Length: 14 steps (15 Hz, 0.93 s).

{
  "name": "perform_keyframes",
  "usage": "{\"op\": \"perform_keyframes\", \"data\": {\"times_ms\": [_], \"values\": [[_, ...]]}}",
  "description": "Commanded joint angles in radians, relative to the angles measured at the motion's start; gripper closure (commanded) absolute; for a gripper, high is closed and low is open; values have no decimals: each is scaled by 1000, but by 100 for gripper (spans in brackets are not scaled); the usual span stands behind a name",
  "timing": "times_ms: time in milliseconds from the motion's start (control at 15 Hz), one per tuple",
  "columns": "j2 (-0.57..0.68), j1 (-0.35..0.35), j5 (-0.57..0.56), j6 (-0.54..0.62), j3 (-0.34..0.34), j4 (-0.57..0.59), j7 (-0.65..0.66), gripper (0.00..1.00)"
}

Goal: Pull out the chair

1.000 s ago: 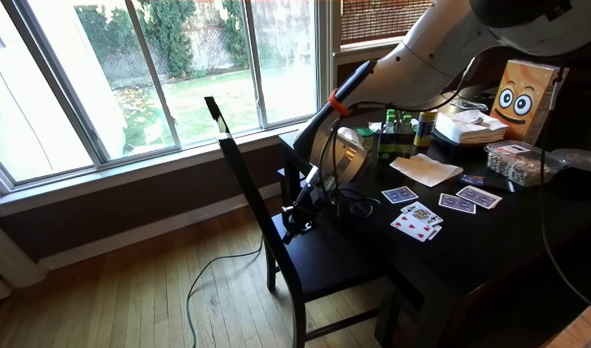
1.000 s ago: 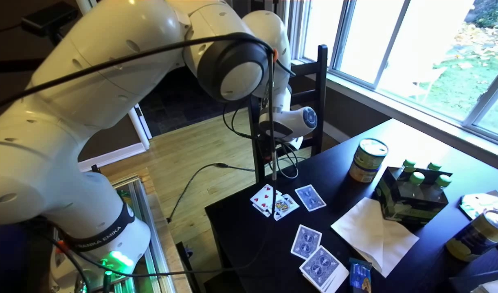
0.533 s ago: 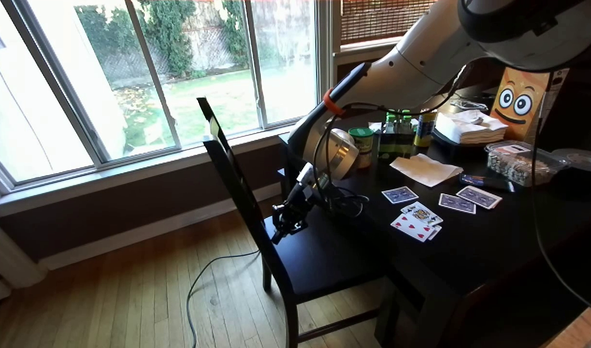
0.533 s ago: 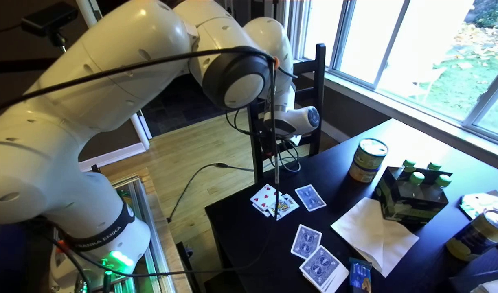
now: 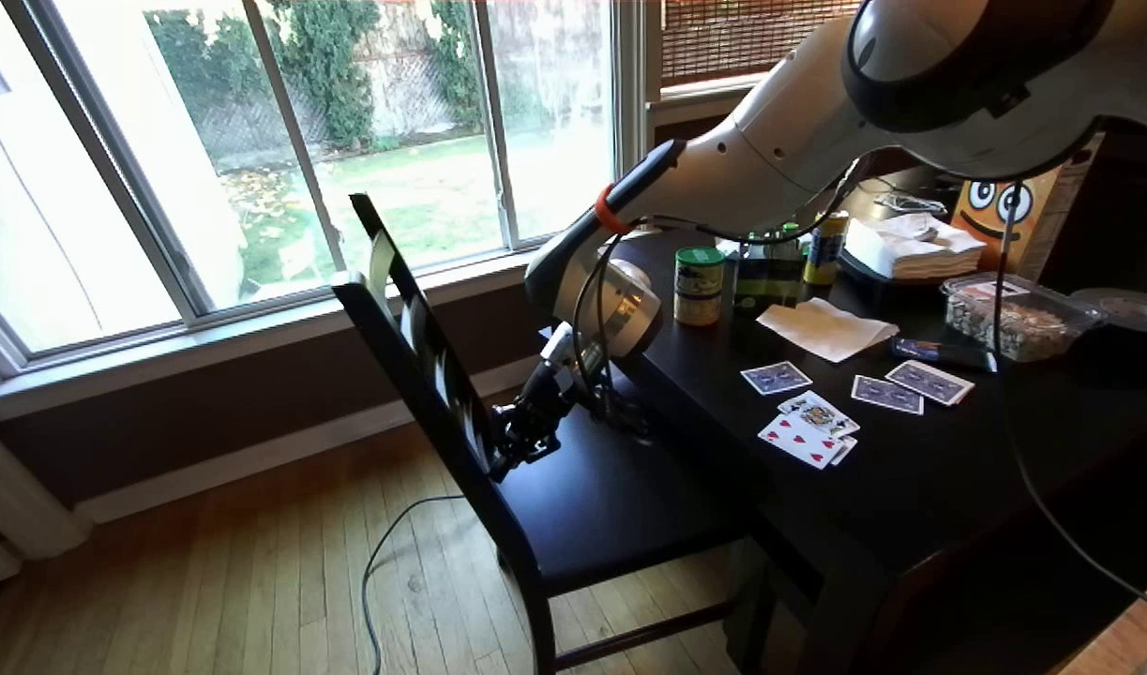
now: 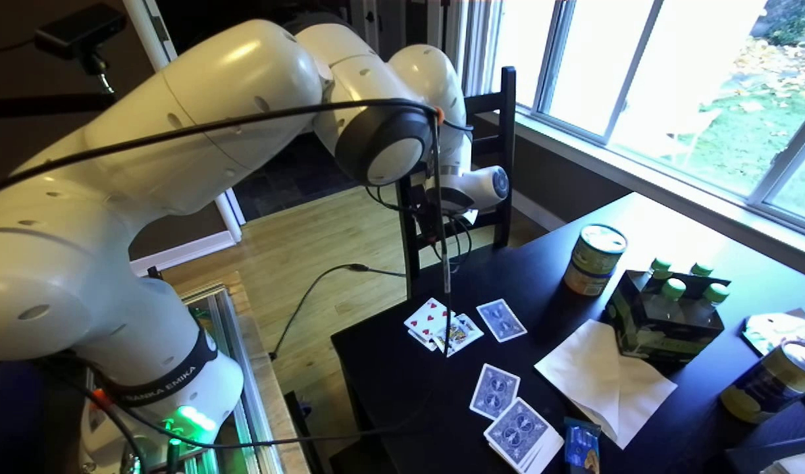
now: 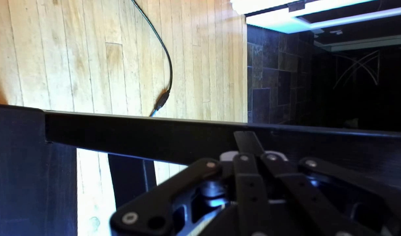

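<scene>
The black wooden chair stands at the dark table, its seat (image 5: 620,506) partly under the table edge in an exterior view. Its tall back (image 6: 508,145) shows behind the arm in an exterior view. My gripper (image 5: 500,469) is over the seat with its tips at the lower inner side of the chair back. In the wrist view the gripper's fingers (image 7: 248,141) are together, with nothing seen between them. The tips are against or very close to a broad dark bar of the chair (image 7: 144,136). In an exterior view the fingertips are hidden behind the arm and cables.
The table (image 5: 986,459) carries playing cards (image 5: 807,441), a can (image 5: 699,286), a bottle carrier (image 6: 665,319) and a paper napkin (image 6: 603,378). A cable (image 5: 376,553) lies on the wooden floor behind the chair. The window wall (image 5: 254,412) runs alongside. Cables hang from the arm.
The chair has slid away from the table, leftward in an exterior view, and more of its back slats show. My gripper has moved the same way, staying at the chair back with fingers together.
</scene>
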Motion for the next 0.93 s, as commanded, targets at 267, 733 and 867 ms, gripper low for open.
{"op": "perform_keyframes", "data": {"times_ms": [267, 733, 867], "values": [[125, 131, 3, -62, 9, 228, 31, 100], [191, 204, 0, -48, 15, 361, 35, 100], [205, 216, 1, -46, 17, 389, 32, 100]]}}
